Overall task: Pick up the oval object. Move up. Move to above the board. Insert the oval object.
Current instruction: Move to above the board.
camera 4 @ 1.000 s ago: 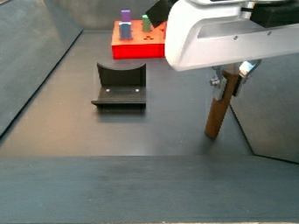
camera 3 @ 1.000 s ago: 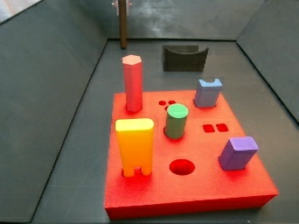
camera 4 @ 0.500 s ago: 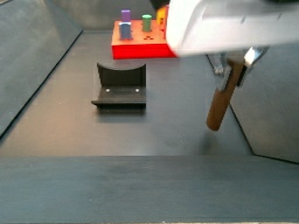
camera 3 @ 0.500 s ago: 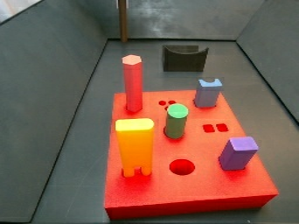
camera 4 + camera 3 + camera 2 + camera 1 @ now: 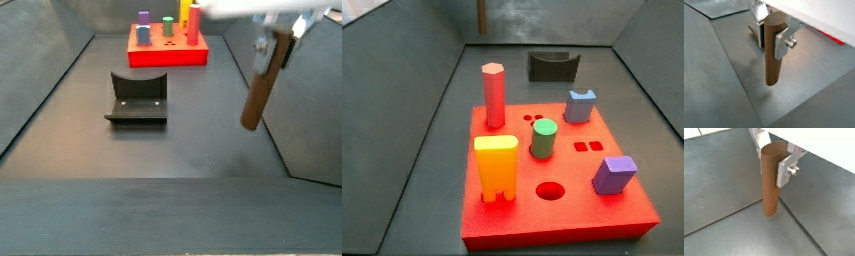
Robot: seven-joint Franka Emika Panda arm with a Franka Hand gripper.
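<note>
The oval object (image 5: 770,183) is a long dark-brown peg hanging upright, its lower end off the grey floor, in both wrist views. My gripper (image 5: 772,162) is shut on its upper end, a silver finger plate (image 5: 782,44) on each flat side. In a side view the oval object (image 5: 258,88) hangs from the gripper (image 5: 278,48) close to the right wall, far from the board (image 5: 167,52). From the opposite side only the peg's lower tip (image 5: 480,16) shows at the far back, behind the red board (image 5: 616,218).
The fixture (image 5: 138,97) stands on the floor between the peg and the board. On the board are a salmon hexagonal post (image 5: 494,95), a green cylinder (image 5: 544,138), a yellow block (image 5: 496,168), two bluish-purple pieces and a round hole (image 5: 551,190). Grey walls enclose the floor.
The gripper has risen with the oval object, lifting its lower end further from the floor. Board and fixture have not moved.
</note>
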